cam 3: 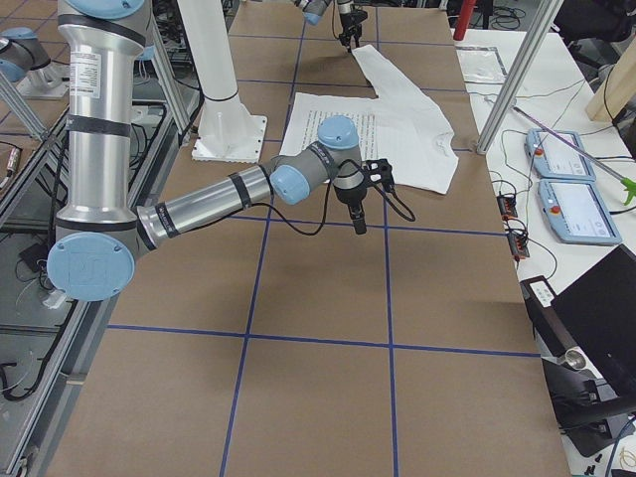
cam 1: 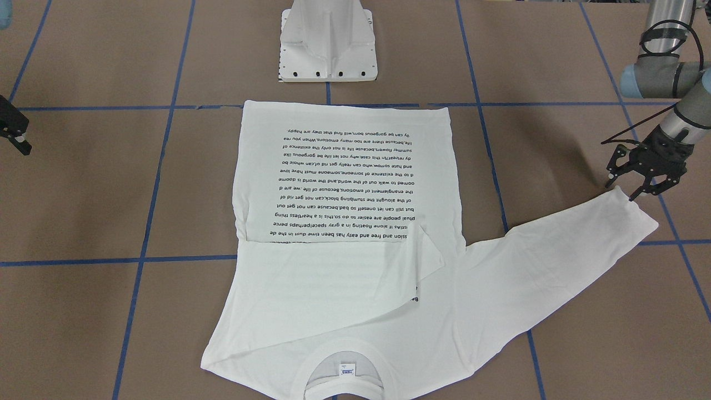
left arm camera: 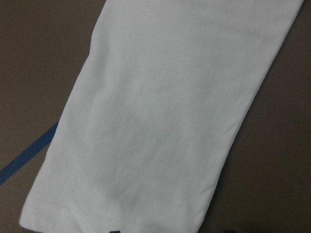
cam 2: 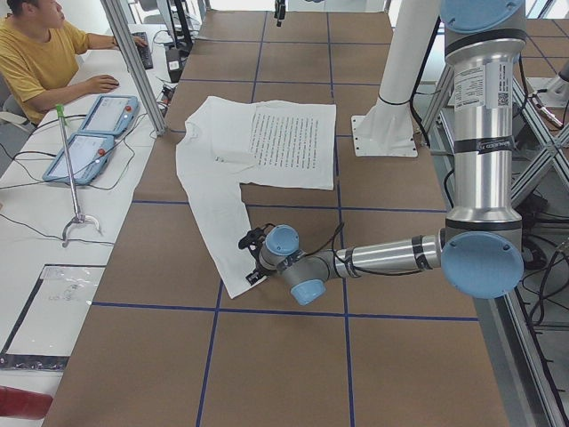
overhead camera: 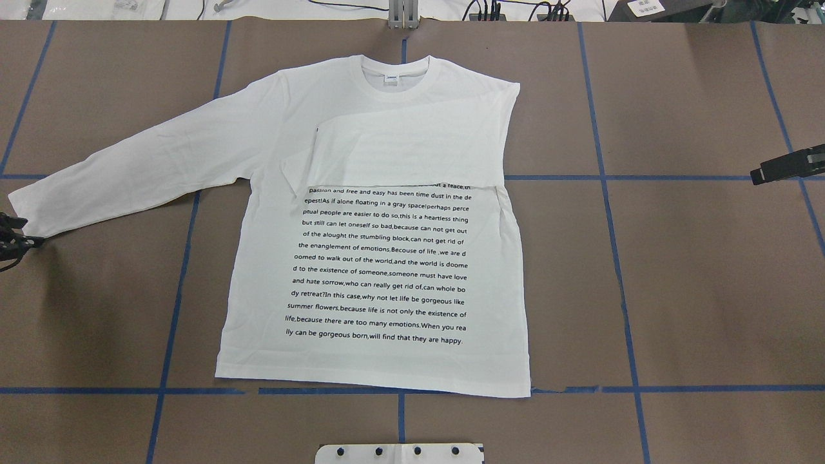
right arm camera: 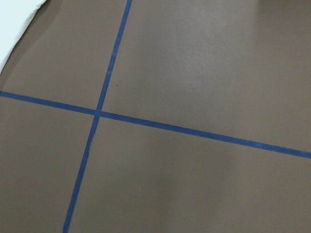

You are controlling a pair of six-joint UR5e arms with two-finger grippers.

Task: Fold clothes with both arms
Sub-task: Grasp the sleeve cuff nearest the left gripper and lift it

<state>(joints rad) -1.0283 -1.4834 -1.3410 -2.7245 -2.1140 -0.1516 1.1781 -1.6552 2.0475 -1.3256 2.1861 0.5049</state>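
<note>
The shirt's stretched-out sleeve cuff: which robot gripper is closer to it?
Left. The left gripper hovers open right beside the sleeve cuff. The right gripper is far off, beyond the opposite side of the shirt, over the table.

R claw (cam 3: 360,228) over desk (cam 3: 318,298), to one side of shirt (cam 3: 407,139); L claw (cam 3: 347,41) on the other, by sleeve (cam 3: 383,65).

Even bright light (wrist views soft)

There is one white long-sleeved T-shirt (overhead camera: 374,270), two silver-grey tubular robot arms (cam 2: 484,116) (cam 3: 94,149), one white metal pedestal (cam 1: 328,44), two blue-rimmed flat tablets (cam 2: 108,114) (cam 2: 78,156) and one person in a yellow top (cam 2: 36,62).
</note>
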